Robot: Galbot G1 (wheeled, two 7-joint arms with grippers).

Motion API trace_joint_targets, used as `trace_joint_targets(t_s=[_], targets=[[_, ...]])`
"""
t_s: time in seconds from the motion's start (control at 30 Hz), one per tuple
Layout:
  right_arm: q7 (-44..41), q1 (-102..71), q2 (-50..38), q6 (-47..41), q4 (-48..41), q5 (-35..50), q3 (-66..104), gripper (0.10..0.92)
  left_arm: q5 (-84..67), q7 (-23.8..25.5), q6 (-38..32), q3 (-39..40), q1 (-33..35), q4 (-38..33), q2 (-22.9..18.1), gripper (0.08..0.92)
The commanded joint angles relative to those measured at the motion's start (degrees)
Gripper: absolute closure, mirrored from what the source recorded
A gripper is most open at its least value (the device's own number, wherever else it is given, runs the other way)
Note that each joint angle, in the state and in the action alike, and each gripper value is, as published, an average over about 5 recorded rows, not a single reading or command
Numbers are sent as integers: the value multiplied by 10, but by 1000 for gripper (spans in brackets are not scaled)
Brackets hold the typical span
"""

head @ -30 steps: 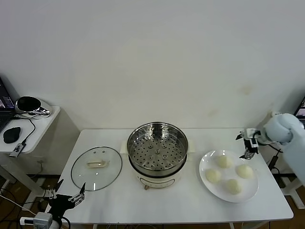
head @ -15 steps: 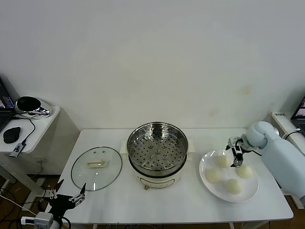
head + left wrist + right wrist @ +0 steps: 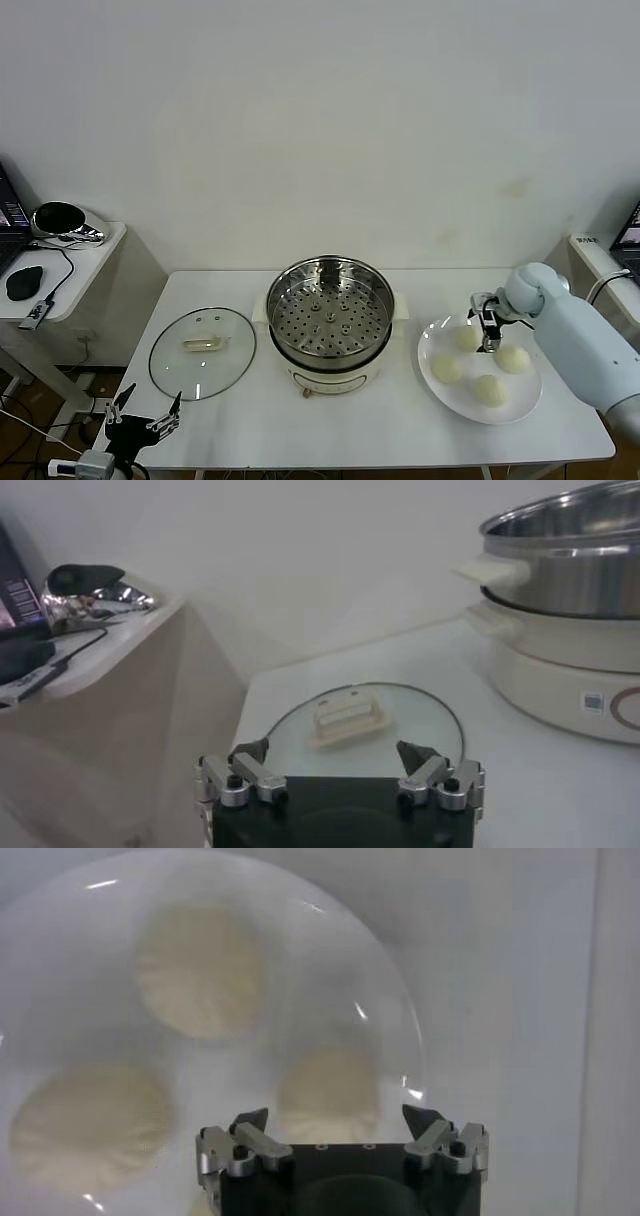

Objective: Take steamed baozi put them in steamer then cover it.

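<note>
Since a second ago the right gripper (image 3: 487,322) has come down lower over the plate (image 3: 434,345) — the left gripper (image 3: 140,422) stays parked low at the front-left corner. Right jaws stand fully apart, holding nothing, above the rear buns (image 3: 467,338); no contact visible. Left jaws likewise wide and empty. Four buns lie on the plate, right of the steamer (image 3: 330,320). The steamer sits upright, uncovered, at table centre. The lid (image 3: 202,351) lies flat to its left — handle up.
</note>
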Motion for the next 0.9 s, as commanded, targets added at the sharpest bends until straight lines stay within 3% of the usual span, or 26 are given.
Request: trace_joint_targets(t_s=[0.03,0.4,0.67,0.9], targets=[[9,1,11,4,-18,-7,1,203,0,0,1,-1,2,-1,0,177],[11,-3,11,2,-21,-8,3,218,0,-1,1,0,1,4,-1,177],[13,-1,14,-1,-30,-1,3,379,0,-1,1,1,-1,5,0,177],[8,8,5,-7,-19,27,4,446,1,-1,2,2,1,4,0,177]])
